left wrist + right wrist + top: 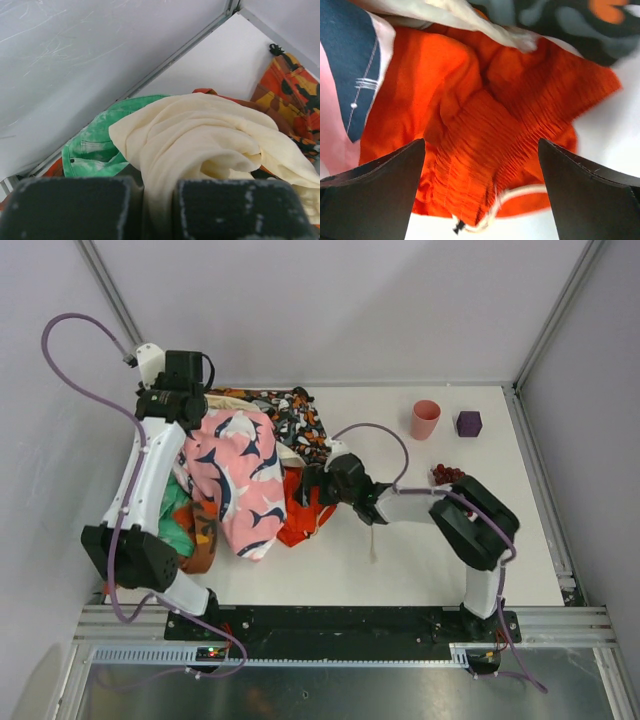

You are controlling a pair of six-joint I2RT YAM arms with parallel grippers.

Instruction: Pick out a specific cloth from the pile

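White bench (430,565) is carrying the pile (245,475) on its left half, with the cloth (300,523) lying at the pile's near right edge. Pink cup (425,420) and purple block (468,423) are sitting side by side far right; dark red cluster (447,474) is lying just nearer.

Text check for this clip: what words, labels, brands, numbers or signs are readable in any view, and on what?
None: no text can be read in any view.
The pink cloth carries only navy fish shapes.
The patterned cloth carries only blotches.
The red-orange cloth, cream cloth, pink cup and purple block are plain.
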